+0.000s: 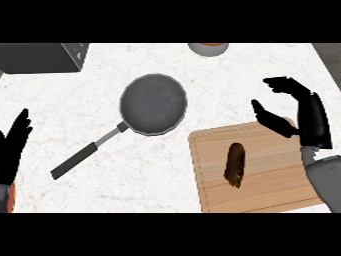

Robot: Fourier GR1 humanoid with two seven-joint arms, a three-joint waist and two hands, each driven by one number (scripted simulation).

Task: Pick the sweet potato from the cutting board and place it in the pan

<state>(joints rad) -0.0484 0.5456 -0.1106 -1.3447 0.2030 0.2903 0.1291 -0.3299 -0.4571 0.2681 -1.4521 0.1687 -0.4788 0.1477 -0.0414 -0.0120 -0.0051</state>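
Right robot hand (307, 116) hangs over the far edge of the cutting board (276, 187), spread wide, with thumb and fingers well apart and nothing between them. The sweet potato (235, 165) lies on the board untouched, nearer the robot than that hand and a little to its thumb side. It's stretched out lengthwise, one end pointing away from the robot and the other back toward it.

Over to the hand's left, well past the board's edge, the pan (153, 104) sits on the bench (69, 110). Its handle (84, 157) runs back toward the left robot hand (7, 150), which rests open, fingers up, at the near left of the bench.

Now, how will this one handle? It looks stiff and solid with a fair bit of weight for its size, so I'd say there's no danger of squashing it. The skin looks dull rather than slick, but the body is rounded and tapering, so it could roll or swivel if caught off-centre. The place to take it, I'd say, is across the thick middle from above — thumb on one long side, fingers on the other. Grabbing an end would likely let it pivot. It isn't fragile, and the pan's mouth is wide, so the drop-off should forgive a rough aim.
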